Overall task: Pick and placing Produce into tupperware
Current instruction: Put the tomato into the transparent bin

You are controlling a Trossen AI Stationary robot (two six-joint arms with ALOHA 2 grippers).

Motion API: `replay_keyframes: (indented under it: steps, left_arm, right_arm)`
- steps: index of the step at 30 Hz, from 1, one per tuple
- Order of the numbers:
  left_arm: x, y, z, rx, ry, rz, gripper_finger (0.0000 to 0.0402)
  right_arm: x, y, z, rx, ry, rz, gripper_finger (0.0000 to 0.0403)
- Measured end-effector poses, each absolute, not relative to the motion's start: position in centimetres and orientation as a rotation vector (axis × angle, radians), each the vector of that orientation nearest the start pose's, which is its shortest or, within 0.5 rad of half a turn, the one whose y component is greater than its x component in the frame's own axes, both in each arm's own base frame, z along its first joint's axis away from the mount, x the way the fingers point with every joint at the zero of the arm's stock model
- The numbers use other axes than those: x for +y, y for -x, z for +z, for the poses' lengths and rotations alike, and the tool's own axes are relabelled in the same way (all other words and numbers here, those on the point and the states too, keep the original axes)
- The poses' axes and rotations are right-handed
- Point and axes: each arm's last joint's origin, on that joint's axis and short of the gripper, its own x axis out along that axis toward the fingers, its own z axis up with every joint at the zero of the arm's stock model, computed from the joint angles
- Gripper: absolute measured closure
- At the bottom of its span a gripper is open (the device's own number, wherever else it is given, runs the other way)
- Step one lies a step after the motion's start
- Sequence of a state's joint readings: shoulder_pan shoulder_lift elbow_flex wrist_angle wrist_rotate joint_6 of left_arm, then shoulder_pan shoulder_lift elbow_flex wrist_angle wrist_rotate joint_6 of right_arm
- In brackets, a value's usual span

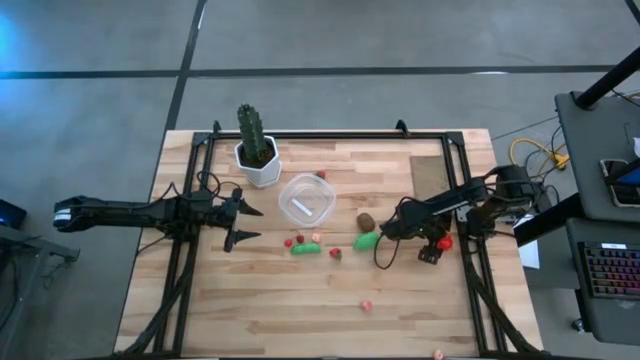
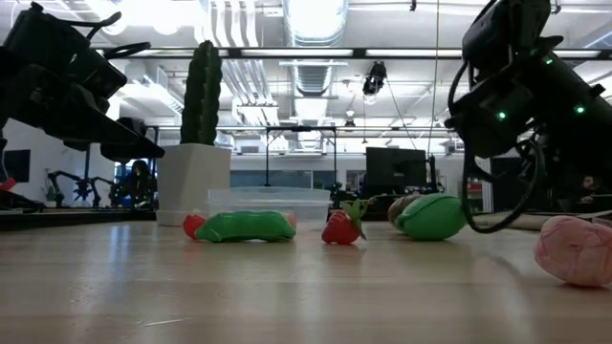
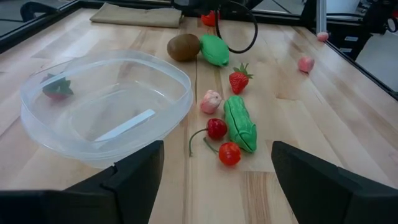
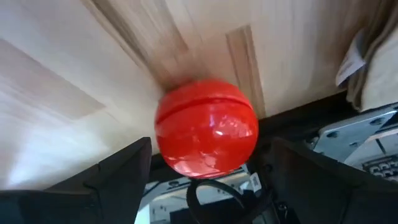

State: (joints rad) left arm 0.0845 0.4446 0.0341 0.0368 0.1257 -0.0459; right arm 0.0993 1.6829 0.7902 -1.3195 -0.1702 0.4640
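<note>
The clear tupperware (image 1: 305, 200) (image 3: 180, 81) sits at mid-table beside the cactus pot. Near it lie a brown oval (image 3: 183, 47), a green piece (image 3: 214, 50), a strawberry (image 3: 239, 79), a green oblong (image 3: 239, 122), red cherries (image 3: 216, 129) and pink bits. My left gripper (image 1: 248, 224) (image 3: 217, 149) hovers open at the container's left. My right gripper (image 1: 432, 248) (image 4: 211, 146) is open near the right rail. The red ball (image 4: 206, 127) (image 1: 444, 241) sits between its fingers, with a gap showing on one side.
The green cactus in its white pot (image 1: 258, 150) stands on the far side of the container. A small red piece (image 1: 322, 175) lies by the container's far rim. A brown cloth (image 1: 430, 175) lies far right. Pink bits (image 1: 367, 305) lie toward the near edge. Black rails frame the table.
</note>
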Motion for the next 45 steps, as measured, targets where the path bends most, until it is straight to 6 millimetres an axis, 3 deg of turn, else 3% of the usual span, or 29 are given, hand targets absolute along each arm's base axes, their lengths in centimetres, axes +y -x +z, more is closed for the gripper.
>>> replay_keyframes:
  steps: [9,27,39,45]
  left_arm:
    - [0.7,-12.0,13.9,0.372,0.084,-0.032,0.0118]
    - [0.7,-12.0,13.9,0.372,0.084,-0.032,0.0118]
    - [0.7,-12.0,13.9,0.372,0.084,-0.032,0.0118]
    - [0.7,-12.0,13.9,0.372,0.084,-0.033,0.0118]
  right_arm:
    - [2.5,-19.5,13.2,2.171,-0.385,-0.307,0.0084]
    - [2.5,-18.2,11.9,2.183,-0.443,-0.393,0.0088]
    - [2.5,-18.6,12.1,2.165,-0.442,-0.391,0.0156]
    - [2.5,-18.5,12.5,2.158,-0.464,-0.382,0.0144]
